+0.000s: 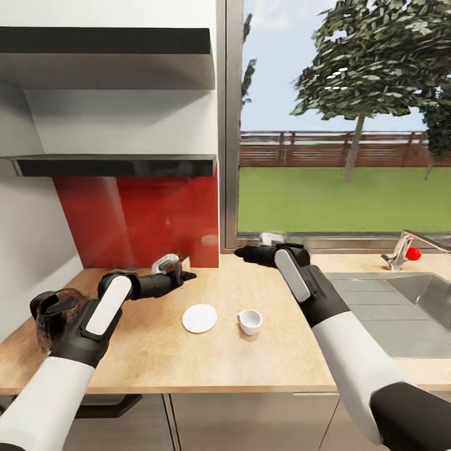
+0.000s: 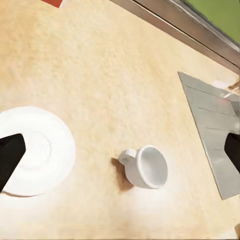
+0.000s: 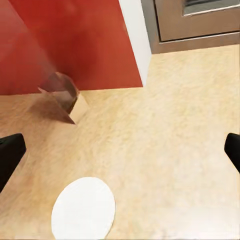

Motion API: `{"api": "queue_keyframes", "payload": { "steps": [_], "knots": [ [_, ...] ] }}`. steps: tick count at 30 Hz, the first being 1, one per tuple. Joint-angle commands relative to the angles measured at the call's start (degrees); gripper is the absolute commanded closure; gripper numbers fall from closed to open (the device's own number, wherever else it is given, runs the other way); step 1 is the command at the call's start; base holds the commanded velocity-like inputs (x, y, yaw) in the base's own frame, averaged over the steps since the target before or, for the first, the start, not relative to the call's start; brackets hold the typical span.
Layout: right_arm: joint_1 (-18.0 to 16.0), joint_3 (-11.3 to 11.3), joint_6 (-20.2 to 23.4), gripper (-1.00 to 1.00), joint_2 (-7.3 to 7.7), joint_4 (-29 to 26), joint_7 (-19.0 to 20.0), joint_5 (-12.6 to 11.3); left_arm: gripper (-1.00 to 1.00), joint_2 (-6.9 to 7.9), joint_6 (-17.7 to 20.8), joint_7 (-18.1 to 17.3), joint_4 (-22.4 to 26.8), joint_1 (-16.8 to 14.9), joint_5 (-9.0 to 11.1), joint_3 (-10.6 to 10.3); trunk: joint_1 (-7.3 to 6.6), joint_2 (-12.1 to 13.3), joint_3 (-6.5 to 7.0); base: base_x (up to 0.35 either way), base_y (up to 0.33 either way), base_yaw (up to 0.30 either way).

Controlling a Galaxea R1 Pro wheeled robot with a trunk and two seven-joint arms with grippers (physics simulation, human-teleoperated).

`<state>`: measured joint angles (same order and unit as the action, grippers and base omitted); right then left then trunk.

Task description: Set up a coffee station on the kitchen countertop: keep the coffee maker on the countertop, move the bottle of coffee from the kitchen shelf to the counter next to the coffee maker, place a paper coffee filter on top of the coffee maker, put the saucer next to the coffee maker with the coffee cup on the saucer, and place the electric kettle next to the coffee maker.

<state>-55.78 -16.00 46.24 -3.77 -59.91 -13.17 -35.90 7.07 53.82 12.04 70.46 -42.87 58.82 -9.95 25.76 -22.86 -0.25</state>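
the saucer point(image 1: 200, 318) and the coffee cup point(image 1: 250, 321) are being seen side by side, apart, on the wooden countertop point(image 1: 156, 357). the left gripper point(image 1: 186, 275) is being held above the counter behind the saucer, fingers spread. the right gripper point(image 1: 240, 252) is being held near the window point(image 1: 344, 119), fingers spread, nothing gripped.

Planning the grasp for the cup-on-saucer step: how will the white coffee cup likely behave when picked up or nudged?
The coffee cup looks glazed, so probably slippery and rigid, likely fragile. It stands upright beside the saucer, so a nudge may tip it. Its small handle offers little grip.
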Motion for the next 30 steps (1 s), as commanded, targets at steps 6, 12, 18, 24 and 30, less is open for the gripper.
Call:
{"api": "queue_keyframes", "payload": {
  "steps": [6,12,18,24,30],
  "knots": [
    [0.0,-0.4,9.3,-1.00,0.00,1.8,0.2,-13.0,-1.00,0.13,0.1,0.3,-1.5,4.4,1.4,0.5,0.02,-0.1,-0.02,0.001,0.000,-0.004],
    [0.0,-2.8,11.1,-1.00,-0.63,2.1,0.2,-14.9,-1.00,0.21,0.3,-4.8,-2.1,8.0,4.3,7.0,0.02,-0.1,-0.02,0.000,0.000,0.000],
    [0.0,-5.4,11.2,-1.00,-2.10,3.5,0.1,-14.8,-1.00,0.25,0.1,-6.3,-2.2,8.3,4.0,7.4,0.02,-0.1,-0.02,0.010,0.000,0.000],
    [0.0,-5.5,11.2,-1.00,-2.11,7.0,0.1,-14.7,-1.00,0.31,-0.2,-5.9,-2.3,10.1,3.8,7.8,0.02,-0.1,-0.02,0.170,0.000,0.000],
    [0.0,-5.4,11.2,-1.00,-1.79,7.6,0.1,-14.6,-1.00,1.63,-0.2,-5.8,-2.3,10.3,3.6,8.8,0.02,-0.1,-0.02,0.020,0.000,0.000]
  ]
}}
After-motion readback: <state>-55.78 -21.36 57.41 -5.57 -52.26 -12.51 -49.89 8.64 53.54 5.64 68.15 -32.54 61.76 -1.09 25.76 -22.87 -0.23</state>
